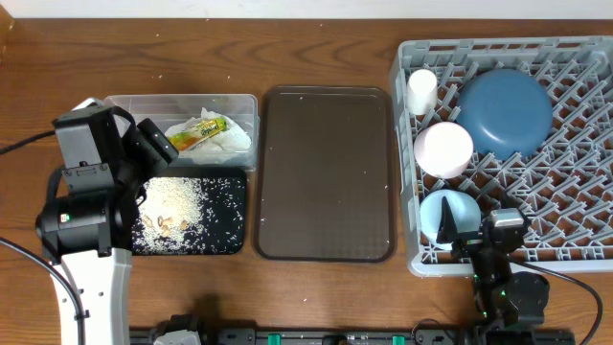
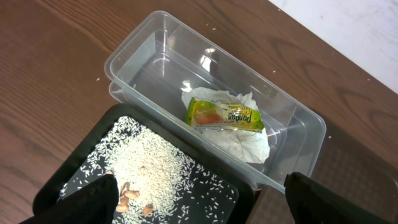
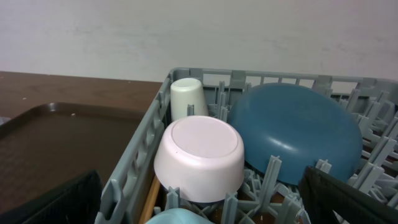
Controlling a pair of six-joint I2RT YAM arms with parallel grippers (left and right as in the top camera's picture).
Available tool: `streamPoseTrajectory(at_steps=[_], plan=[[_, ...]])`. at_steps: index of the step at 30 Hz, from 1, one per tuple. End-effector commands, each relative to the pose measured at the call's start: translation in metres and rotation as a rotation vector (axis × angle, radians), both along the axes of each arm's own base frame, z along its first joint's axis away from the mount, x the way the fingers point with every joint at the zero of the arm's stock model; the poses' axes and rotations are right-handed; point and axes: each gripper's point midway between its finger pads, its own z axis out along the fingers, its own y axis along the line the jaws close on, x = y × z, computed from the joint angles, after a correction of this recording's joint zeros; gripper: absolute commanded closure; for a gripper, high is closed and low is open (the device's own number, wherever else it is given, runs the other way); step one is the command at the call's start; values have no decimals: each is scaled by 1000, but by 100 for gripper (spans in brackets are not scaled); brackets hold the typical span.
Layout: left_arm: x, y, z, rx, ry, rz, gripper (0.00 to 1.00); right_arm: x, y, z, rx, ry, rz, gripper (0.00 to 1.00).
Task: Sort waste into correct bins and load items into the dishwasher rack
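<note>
Inside the clear tub (image 2: 143, 68), the snack wrapper (image 2: 224, 116) lies roughly along its length; left hand (image 2: 202, 186) and right hand (image 3: 199, 180) gape wide.

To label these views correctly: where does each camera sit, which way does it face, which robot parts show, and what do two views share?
Overhead: above the table, facing down on clear tub, black tray, brown serving tray, rack; left gripper and right gripper show.
Left wrist: on the left arm, facing down at clear tub and black tray; its fingers at bottom corners.
Right wrist: low at the rack's edge, facing across it to the wall; its fingers at bottom corners.
Shared: the pink bowl, in overhead and right wrist.
</note>
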Motion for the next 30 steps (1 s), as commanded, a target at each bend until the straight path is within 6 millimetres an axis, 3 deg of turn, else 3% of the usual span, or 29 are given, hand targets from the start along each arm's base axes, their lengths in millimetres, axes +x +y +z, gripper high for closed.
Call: streamPoseTrajectory(at_steps=[1,7,15,21,25,30], plan=[[0,4,3,13,-3,10,12,0,1,0,-12,-2,5,1],[-7,-4,-1,-10,19,-16,12,0,1,0,-12,-2,5,1],[-77,-47,3,-19,-56,-147,12,0,1,0,-12,-2,5,1],[-120,-61,-27,-101,-157,-145,12,0,1,0,-12,-2,5,1],[-123,-62,-46,-116,-255,-139,12,0,1,0,-12,-2,5,1],[-103,-63,-47,-114,-473,-151,12,0,1,0,-12,-2,5,1]])
